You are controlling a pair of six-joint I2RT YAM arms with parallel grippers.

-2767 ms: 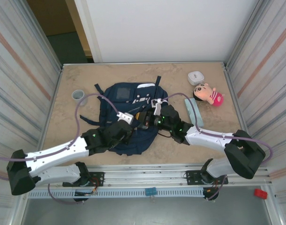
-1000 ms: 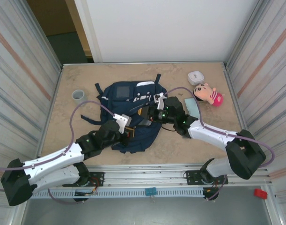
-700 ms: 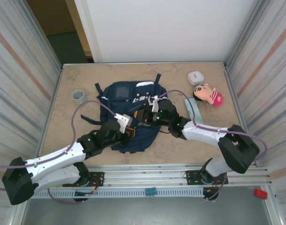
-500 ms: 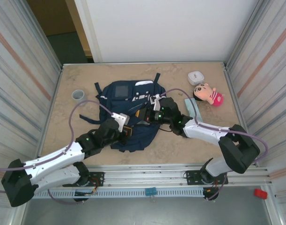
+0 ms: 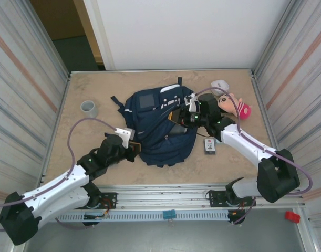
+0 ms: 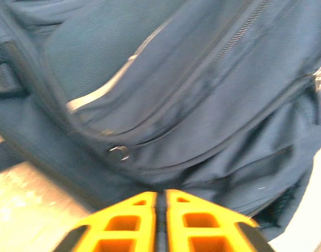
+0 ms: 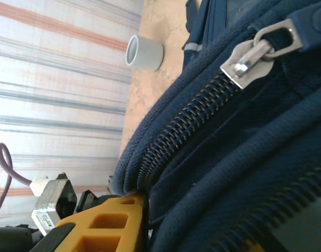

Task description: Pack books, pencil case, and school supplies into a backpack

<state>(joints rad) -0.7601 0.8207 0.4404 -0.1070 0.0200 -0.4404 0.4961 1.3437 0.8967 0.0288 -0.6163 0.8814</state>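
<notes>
The navy backpack (image 5: 160,126) lies mid-table, bulging, with its white patches toward the back. My right gripper (image 5: 182,116) is at its right upper side, shut on the fabric edge beside the zipper (image 7: 202,110). One orange finger (image 7: 123,218) shows and the other is hidden by cloth. My left gripper (image 5: 134,150) is at the backpack's lower left edge. Its orange fingers (image 6: 128,220) stand almost together, tips against the blue fabric (image 6: 202,105). A small black box with a white label (image 5: 209,145) lies on the table right of the backpack. The books and the pencil case are hidden.
A grey cup (image 5: 89,108) stands at the left, also in the right wrist view as the cup (image 7: 144,52). A pink-clothed doll (image 5: 235,105) and a small white case (image 5: 219,85) lie at the back right. Striped curtains close both sides.
The backpack has slid right and toward the back with my right gripper on it. The black box now lies bare on the table. My left gripper has drawn back to the left.
</notes>
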